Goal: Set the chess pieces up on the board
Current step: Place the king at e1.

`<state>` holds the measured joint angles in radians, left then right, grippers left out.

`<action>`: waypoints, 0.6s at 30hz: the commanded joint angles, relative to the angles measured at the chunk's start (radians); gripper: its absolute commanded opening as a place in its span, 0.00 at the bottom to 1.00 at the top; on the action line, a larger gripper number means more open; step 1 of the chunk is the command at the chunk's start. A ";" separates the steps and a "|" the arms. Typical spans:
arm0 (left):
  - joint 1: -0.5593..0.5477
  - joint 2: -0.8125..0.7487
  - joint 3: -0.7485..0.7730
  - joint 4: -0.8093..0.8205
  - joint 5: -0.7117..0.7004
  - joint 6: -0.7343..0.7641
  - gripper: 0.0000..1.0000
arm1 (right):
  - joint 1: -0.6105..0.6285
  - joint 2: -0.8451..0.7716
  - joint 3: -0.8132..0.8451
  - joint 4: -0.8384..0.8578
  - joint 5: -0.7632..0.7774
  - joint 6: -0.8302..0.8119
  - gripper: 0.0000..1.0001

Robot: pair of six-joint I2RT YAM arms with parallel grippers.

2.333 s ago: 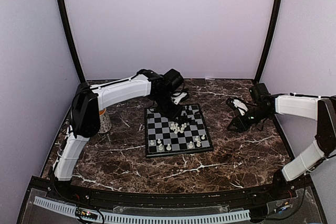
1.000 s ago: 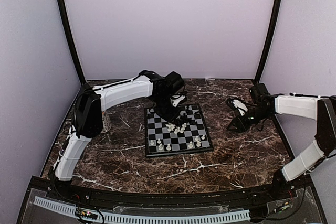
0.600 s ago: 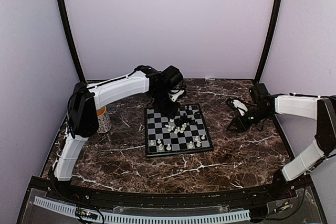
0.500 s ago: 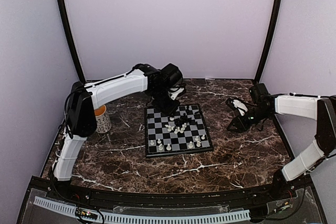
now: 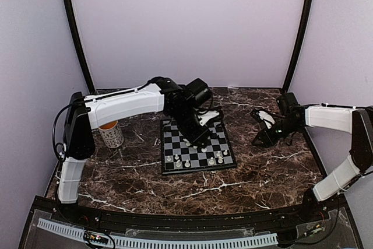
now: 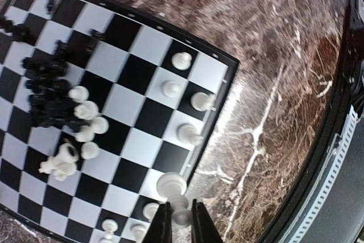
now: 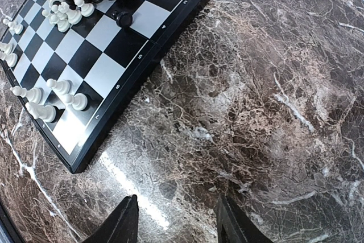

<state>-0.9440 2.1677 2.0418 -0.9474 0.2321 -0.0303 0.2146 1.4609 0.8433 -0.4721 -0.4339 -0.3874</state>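
Pinches a tiny white plastic chess piece (image 6: 172, 185) by its head in the clenched left tool (image 6: 181, 221), over an edge square of the flat black-and-pale checked board (image 6: 145, 44). Holds right tool (image 7: 176, 220) released beside that board. Probably light, rigid, slick, easily toppled; best gripped at the neck.

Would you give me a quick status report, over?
Left gripper jaws shut on a white piece over board. Right gripper jaws open, off-board. Jumbled pieces mid-board.

Border of the board (image 7: 139, 57), right wrist view: tiny pale marks, one beside each row — among them "4", "5" and "6".
Same border, left wrist view: pale dashes only — unreadable.
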 commanded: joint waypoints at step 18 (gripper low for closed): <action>-0.061 0.005 -0.109 0.100 -0.038 -0.046 0.06 | -0.004 -0.017 0.007 -0.004 -0.012 -0.002 0.48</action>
<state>-1.0042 2.1674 1.9373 -0.8597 0.1925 -0.0662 0.2146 1.4609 0.8433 -0.4725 -0.4374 -0.3874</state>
